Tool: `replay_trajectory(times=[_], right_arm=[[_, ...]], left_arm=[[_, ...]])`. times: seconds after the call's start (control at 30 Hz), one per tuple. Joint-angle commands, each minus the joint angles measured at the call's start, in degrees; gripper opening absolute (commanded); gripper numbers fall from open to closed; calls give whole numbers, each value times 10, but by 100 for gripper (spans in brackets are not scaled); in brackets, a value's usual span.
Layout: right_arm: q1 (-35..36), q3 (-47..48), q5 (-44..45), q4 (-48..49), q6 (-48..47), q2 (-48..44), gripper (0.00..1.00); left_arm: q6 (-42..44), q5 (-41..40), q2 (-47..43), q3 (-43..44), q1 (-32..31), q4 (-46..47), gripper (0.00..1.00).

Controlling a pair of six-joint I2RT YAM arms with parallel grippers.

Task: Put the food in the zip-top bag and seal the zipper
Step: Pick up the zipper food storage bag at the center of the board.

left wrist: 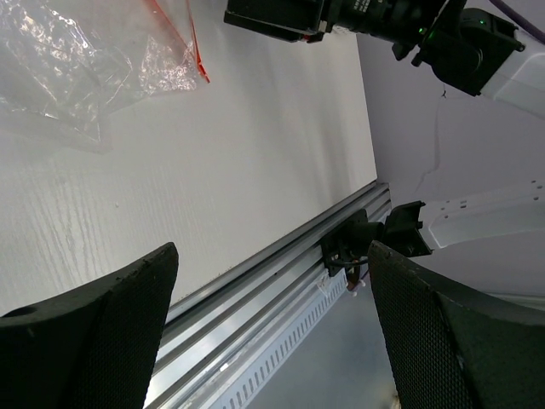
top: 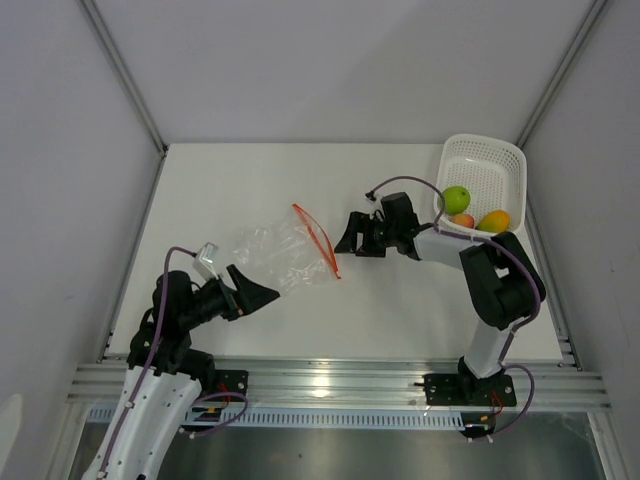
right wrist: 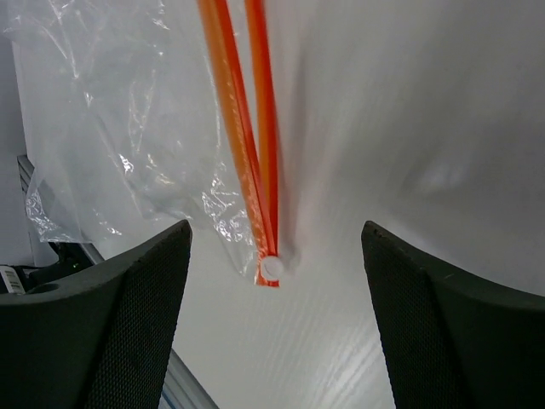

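1 zip-top bag [top: 283,258] lay flat and crinkled on the white table [top: 420,310]. Its zipper [top: 317,238] ran diagonally along the bag's right edge. That was 1 strip (the right wrist view showed 2 orange tracks meeting at a small white round tab [right wrist: 272,267]).

Food was 3 pcs, all well to the right of the bag and farther back, in the 1 white basket [top: 497,160]: lime-green ball [top: 456,198], yellow-orange piece [top: 493,221] and smaller red-orange one [top: 462,220], packed close together.

There were 2 grippers. The left gripper [left wrist: 272,256] sat at the bag's near-left corner w/ fingers spread wide and nothing between them; couldn't tell if it touched the plastic. The right gripper [right wrist: 277,226] sat just right of the zipper's near end, claw also spread. The zipper tip lined up w/ the gap but stood apart from both fingers.

Bare tabletop ran from the bag's near side to the metal rail, and from its far side to the back wall. The table's left edge lay nearer the bag than the right edge did. Between bag and basket stood only the right arm.
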Motion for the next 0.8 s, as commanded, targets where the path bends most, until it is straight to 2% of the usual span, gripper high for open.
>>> replay_trajectory(times=[0.0,0.23,0.43,0.63,0.77], right_arm=[[18,36,-11,69,9,36,82],[29,51,-59,152,39,108,80],[38,35,-98,237,77,148,66],[54,35,-134,304,112,165,43],[68,32,-127,295,109,150,11]], left_arm=[[-8,14,2,14,-3,15,93],[24,16,22,37,-3,-1,88],[36,26,23,39,-3,-16,85],[43,26,8,44,-3,-38,84],[40,26,4,42,-3,-42,83]])
